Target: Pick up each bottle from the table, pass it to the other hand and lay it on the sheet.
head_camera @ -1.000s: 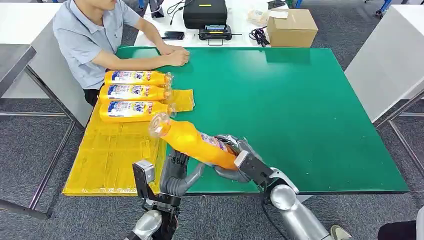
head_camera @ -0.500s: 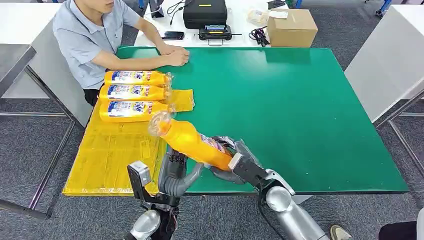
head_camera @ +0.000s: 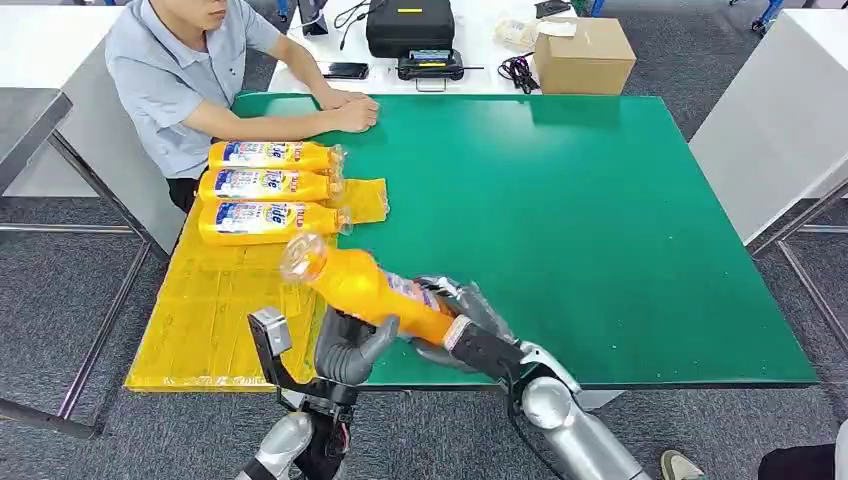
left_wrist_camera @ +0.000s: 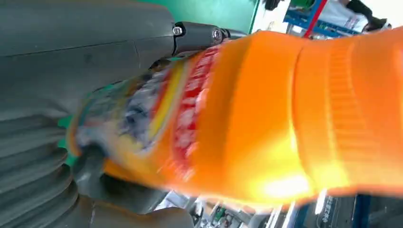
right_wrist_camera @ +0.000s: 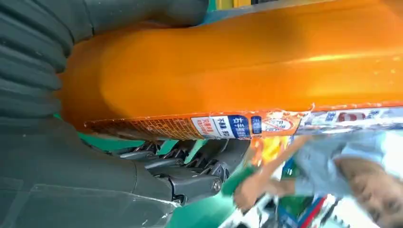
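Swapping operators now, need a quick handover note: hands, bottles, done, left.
Right hand grips the base end of the orange bottle, held tilted above the table's near-left edge, cap end toward the yellow sheet.
Left hand sits under the bottle's middle, fingers open, not yet closed round it.
Done: three bottles lie side by side on the sheet's far end, near a seated person.
Left: finish the pass to the left hand, right hand lets go, lay this bottle on the sheet, likely beside the others.

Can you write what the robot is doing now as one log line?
phase: handover | right hand: holds orange bottle | left hand: under bottle | sheet: three bottles
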{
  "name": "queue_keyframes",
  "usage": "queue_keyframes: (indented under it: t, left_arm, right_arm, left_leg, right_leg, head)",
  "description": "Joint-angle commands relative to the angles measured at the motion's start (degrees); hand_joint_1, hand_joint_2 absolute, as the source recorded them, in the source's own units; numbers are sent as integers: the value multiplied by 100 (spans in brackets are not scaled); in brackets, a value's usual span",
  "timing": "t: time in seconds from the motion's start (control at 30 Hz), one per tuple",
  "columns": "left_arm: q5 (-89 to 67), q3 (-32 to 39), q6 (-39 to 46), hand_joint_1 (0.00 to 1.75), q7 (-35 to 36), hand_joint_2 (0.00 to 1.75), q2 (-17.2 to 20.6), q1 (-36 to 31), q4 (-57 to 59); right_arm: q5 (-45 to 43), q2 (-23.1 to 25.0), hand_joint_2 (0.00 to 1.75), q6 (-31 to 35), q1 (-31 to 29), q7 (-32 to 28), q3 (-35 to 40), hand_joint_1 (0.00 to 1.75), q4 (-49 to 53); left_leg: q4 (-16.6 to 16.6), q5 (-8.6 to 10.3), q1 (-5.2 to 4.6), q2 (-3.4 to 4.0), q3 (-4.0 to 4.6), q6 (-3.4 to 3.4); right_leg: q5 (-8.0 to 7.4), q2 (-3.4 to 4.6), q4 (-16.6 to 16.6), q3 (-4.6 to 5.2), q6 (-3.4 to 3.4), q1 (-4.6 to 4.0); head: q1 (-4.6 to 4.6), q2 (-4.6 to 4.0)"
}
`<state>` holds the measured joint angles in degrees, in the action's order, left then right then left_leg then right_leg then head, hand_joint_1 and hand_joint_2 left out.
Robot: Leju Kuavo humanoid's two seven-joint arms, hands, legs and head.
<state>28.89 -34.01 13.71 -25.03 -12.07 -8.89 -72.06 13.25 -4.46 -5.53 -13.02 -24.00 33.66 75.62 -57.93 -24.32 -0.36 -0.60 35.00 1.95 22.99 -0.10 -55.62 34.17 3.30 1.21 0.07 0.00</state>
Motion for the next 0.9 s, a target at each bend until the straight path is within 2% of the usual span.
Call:
queue_keyframes:
  t: [0.03, 0.33, 0.37, 0.4, 0.43, 0.47, 0.5, 0.53, 0.57, 0.6, 0.9]
  left_arm:
    - [-72, -95, -18, 0, -82, 175, 72, -299, 180]
    - [-199, -100, 181, 0, -278, 175, 73, -264, -26]
    - [-198, -88, 195, 7, -282, 175, 69, -273, -29]
    - [-230, -67, 267, 148, -367, 175, 63, -270, -51]
    - [-266, -52, 333, 175, -444, 175, 57, -265, -77]
    - [-281, -47, 367, 175, -484, 175, 56, -267, -103]
    - [-279, -60, 362, 175, -487, 175, 71, -265, -143]
    - [-279, -60, 362, 175, -487, 175, 71, -265, -143]
    - [-279, -55, 362, 175, -487, 175, 78, -269, -147]
    - [-341, -49, 431, 175, -554, 175, 89, -250, -197]
    - [-438, 15, 549, 175, -612, 175, 147, -208, -322]
  right_arm:
    - [-261, 72, 175, -206, -193, -77, 307, 175, -391]
    - [-482, 61, 175, -352, -188, -132, 199, 175, -483]
    - [-484, 70, 175, -356, -194, -131, 202, 175, -481]
    - [-506, 84, 175, -374, -209, -128, 199, 171, -509]
    - [-517, 87, 175, -379, -218, -127, 198, 166, -513]
    - [-537, 88, 175, -392, -229, -118, 190, 152, -531]
    - [-549, 88, 175, -402, -248, -90, 193, 129, -575]
    - [-549, 88, 175, -402, -248, -90, 193, 129, -575]
    - [-549, 76, 175, -401, -250, -90, 186, 31, -583]
    - [-550, 98, 175, -378, -272, -74, 171, 0, -669]
    - [-533, 203, 175, -52, -212, 50, -100, 0, -990]
  left_leg:
    - [1, -9, 8, 7, -22, -11]
    - [2, -8, 5, 8, -19, -11]
    - [2, -7, 5, 7, -16, -10]
    - [0, -12, 8, 10, -26, -14]
    - [1, -7, 5, 5, -18, -11]
    - [1, -2, 4, 4, -6, -7]
    - [-2, -11, 9, 10, -22, -13]
    - [0, -7, 5, 10, -14, -9]
    - [-2, -10, 9, 11, -22, -13]
    - [1, -4, 4, 6, -12, -8]
    - [5, -5, 4, 7, -17, -9]
  right_leg:
    - [6, 3, 4, -23, -14, -9]
    - [6, 5, 3, -19, -13, -6]
    - [5, 4, 3, -16, -12, -6]
    - [8, 6, 3, -25, -17, -10]
    - [6, 1, 2, -18, -14, -6]
    - [1, 2, 2, -6, -9, -5]
    - [8, 6, 0, -22, -16, -10]
    - [4, 7, 2, -13, -12, -6]
    - [6, 7, 3, -22, -16, -11]
    - [3, 2, 3, -12, -10, -5]
    - [3, 5, 5, -16, -11, -4]
  head:
    - [0, 0]
    - [0, 0]
    - [2, 0]
    - [0, 0]
    - [0, 0]
    - [0, 0]
    - [0, 0]
    - [0, 0]
    - [0, 0]
    - [0, 0]
    - [0, 0]
